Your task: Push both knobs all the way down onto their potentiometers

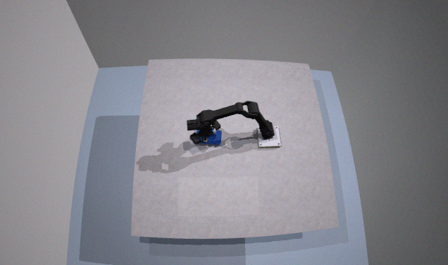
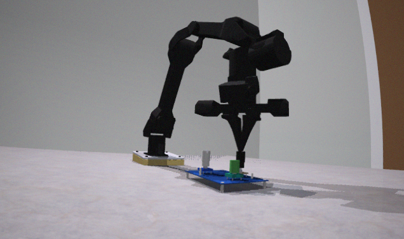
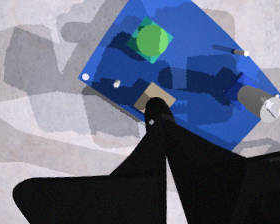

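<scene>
The blue circuit board (image 1: 216, 139) (image 2: 219, 178) (image 3: 196, 22) stands on short legs. A green knob (image 2: 234, 166) (image 3: 152, 41) sits close on its teal potentiometer (image 2: 234, 176). A tall grey knob (image 2: 206, 158) (image 3: 252, 99) stands on a dark blue potentiometer (image 2: 206, 170) (image 3: 235, 90). A black knob (image 2: 240, 159) (image 3: 156, 109) stands over a tan potentiometer (image 3: 164, 95), with a pale bit of shaft showing below it. My gripper (image 2: 241, 150) (image 3: 161, 128) is shut and empty, pointing down, its tips at the black knob's top. Whether they touch is unclear. The arm mostly hides the knobs in the top view.
Thin posts (image 2: 252, 176) (image 3: 117, 83) rise from the board near the potentiometers; another post (image 3: 246, 53) is at its far edge. The arm's base plate (image 1: 275, 142) (image 2: 178, 158) lies beyond the board. The arm's shadow falls over the board and table (image 1: 218, 203) (image 2: 127, 202).
</scene>
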